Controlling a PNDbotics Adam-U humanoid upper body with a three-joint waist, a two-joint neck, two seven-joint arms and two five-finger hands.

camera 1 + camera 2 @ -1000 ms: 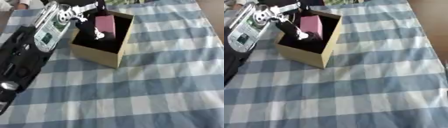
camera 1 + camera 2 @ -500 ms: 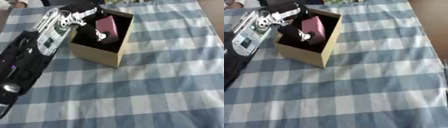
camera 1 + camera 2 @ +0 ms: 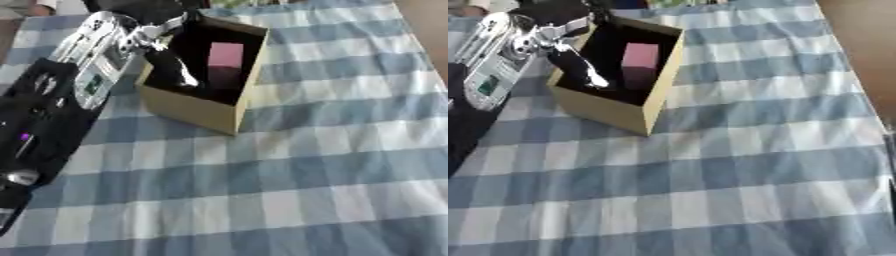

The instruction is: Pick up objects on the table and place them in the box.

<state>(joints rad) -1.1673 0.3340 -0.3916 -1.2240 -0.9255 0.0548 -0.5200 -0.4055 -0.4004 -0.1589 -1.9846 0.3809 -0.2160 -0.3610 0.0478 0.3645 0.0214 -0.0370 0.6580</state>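
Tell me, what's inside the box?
Inside the box stands a pink block. The left hand reaches in beside it. The dark bottom hides anything else.

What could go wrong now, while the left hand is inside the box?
The left hand reaches into the open box, close to its near-left wall. When the arm lifts out, it may catch that wall and drag or tip the box on the checked cloth. The pink block stands upright inside the box, beside the fingers; a sideways move could knock it over. The fingers are dark against the dark interior, so whether they hold anything is unclear.
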